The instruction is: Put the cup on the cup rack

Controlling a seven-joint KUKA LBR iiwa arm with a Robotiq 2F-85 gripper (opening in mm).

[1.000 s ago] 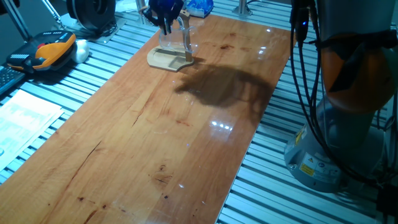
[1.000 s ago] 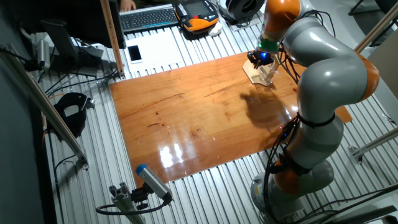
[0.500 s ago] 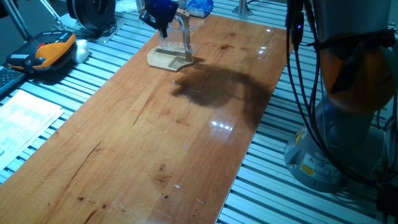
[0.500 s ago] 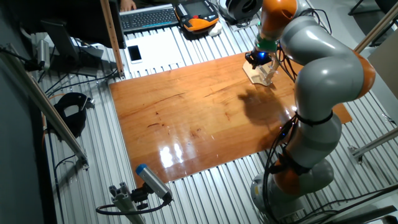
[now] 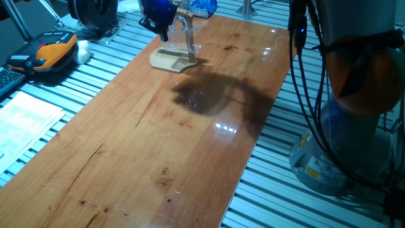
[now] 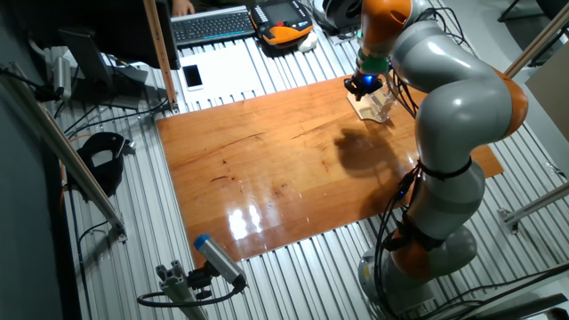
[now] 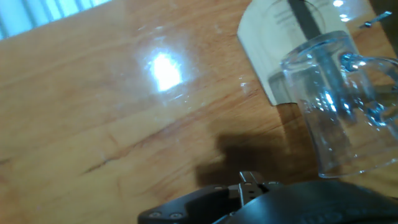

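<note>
Big grey/orange arm (image 6: 462, 98) rises from base at near-right edge of table (image 5: 158, 145), bends over wood top, reaches to far corner where rack stands. Table is a long reddish wood slab w/ glare spots, set on a ribbed metal frame (image 5: 76, 76). Arm's dark shadow lies on the wood just this side of the rack.

Off the slab: keyboard (image 6: 213, 25) and white phone (image 6: 192, 77) on far side in the other fixed view, orange/black pendant (image 5: 47, 52) left of the slab, paper sheet (image 5: 25, 120) nearer the camera.

Cup rack (image 5: 174, 56): pale wood base plate flat on table, thin post upright. In hand view the base (image 7: 273, 37) shows top right, its groove as a dark strip.

Claw (image 5: 158, 19), blue-lit, sits just left of rack post at upper part, up off the table. Fingers only faintly seen, hand view shows them with dark body at bottom edge, jaws are together.

Cup (image 7: 336, 99): clear glass, in hand view lying tilted right beside claw, over the rack base edge, handle to the right. In fixed views cup (image 5: 188, 28) is a faint glassy shape up at the post, off the table; whether it hangs on a peg can't be made out.
</note>
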